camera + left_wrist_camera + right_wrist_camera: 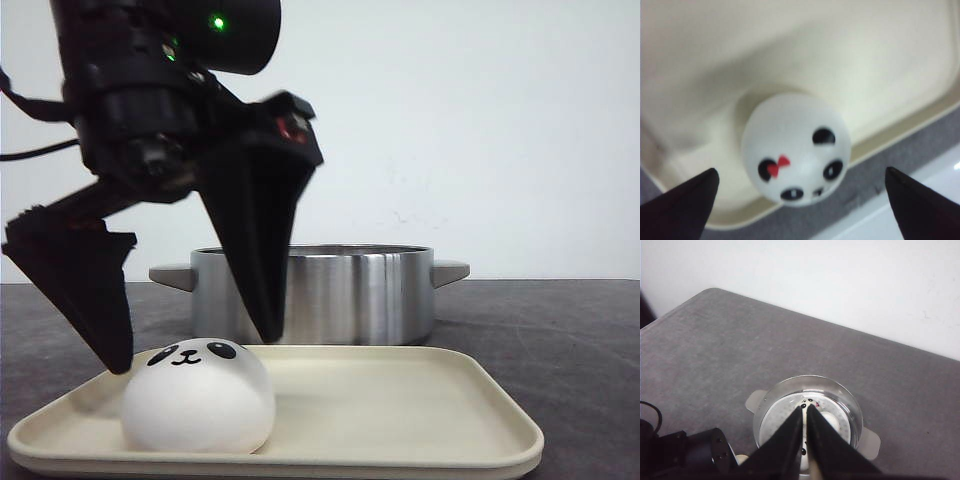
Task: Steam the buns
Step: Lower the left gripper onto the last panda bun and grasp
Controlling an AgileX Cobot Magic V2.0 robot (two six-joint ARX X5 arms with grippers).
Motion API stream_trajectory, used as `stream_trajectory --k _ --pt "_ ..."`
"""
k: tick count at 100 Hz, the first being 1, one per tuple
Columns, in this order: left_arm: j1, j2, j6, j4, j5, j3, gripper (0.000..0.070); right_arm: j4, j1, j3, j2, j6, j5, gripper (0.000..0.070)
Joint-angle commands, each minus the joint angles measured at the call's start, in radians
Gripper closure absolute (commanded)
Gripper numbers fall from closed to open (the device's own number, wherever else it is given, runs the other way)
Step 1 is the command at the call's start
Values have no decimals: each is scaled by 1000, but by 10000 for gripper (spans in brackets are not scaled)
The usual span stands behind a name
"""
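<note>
Bun (198, 396): on tray (430, 410), near its left end
Left gripper (190, 350): fingers spread wide — bun straight below, centred between tips
Right gripper (805, 412): fingers pressed together, high over pot (330, 290)

The pot (330, 293) is brushed, shiny metal; the cream tray (420, 420) looks like matt plastic; the bun (198, 397) is smooth; the tabletop (740, 350) seems stone-like.

Front low, near tray (480, 425); wrists look down.
</note>
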Motion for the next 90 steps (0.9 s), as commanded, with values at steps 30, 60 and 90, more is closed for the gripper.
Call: stream_trajectory --k 30,60,90 --pt "-19 90 -23 -29 -16 9 215 -21 11 14 3 23 0 694" --pt "-32 90 24 -28 -62 9 700 -48 17 14 3 31 0 694" --pt "-42 -29 61 -12 -84 77 700 -63 17 14 3 30 0 694"
